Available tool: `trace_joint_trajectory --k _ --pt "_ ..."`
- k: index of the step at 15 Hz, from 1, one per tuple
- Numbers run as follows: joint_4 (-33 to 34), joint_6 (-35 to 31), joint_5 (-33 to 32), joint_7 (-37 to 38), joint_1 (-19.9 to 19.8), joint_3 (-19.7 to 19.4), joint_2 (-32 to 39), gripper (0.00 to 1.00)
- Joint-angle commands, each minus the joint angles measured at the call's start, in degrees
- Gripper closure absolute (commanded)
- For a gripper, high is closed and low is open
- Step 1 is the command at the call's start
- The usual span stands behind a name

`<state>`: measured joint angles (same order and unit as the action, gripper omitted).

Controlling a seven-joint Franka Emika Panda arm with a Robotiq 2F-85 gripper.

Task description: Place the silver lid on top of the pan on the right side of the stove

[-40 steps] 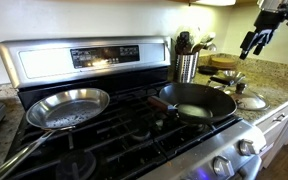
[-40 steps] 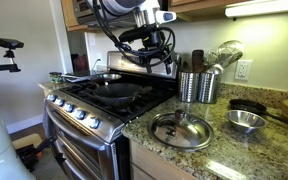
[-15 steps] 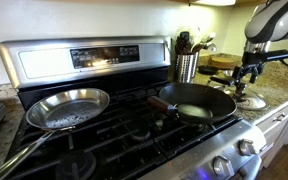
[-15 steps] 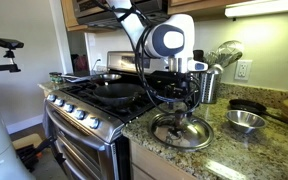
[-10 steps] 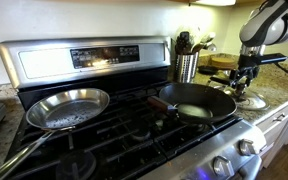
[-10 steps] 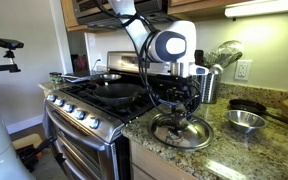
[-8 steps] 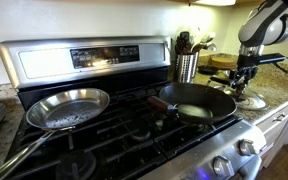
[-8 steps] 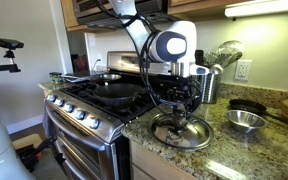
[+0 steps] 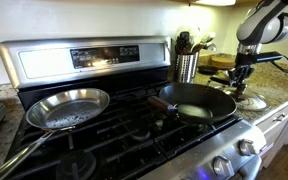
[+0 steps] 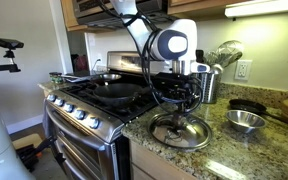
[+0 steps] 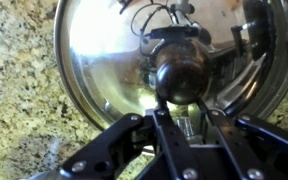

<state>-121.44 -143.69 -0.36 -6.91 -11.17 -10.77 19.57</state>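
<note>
The silver lid [image 10: 181, 131] lies dome-up on the granite counter to the right of the stove [image 10: 84, 102]; it also shows at the counter's edge [image 9: 250, 101]. My gripper [image 10: 188, 110] reaches straight down onto it and is part open close to the lid's dark central knob [image 11: 182, 76]. In the wrist view the lid [image 11: 94, 60] fills the frame, and my fingers [image 11: 165, 122] are near the knob, not yet gripping it. The black pan [image 9: 196, 102] sits on the stove's right-hand burners with its reddish handle pointing left. It is empty.
A shiny steel frying pan [image 9: 69, 108] rests on the left burners. A steel utensil holder [image 10: 197, 86] stands right behind the lid. A small steel bowl [image 10: 246, 120] and a dark small pan [image 10: 250, 106] sit further along the counter.
My gripper came down over the lid, and its jaws closed partway from open near the knob. The lid has stayed on the counter.
</note>
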Motion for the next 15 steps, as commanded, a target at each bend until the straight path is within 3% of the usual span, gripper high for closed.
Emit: trace_joint_trajectory --k 1,8,15 --pt "0.02 -0.99 -1.34 2.56 0.25 -0.11 0.02 0.45" --pt "-0.85 0.95 -5.37 6.44 1.24 -1.32 -2.08 0.02" --pt "-2.28 4.35 -4.49 6.95 1.47 -0.43 -3.06 0.00"
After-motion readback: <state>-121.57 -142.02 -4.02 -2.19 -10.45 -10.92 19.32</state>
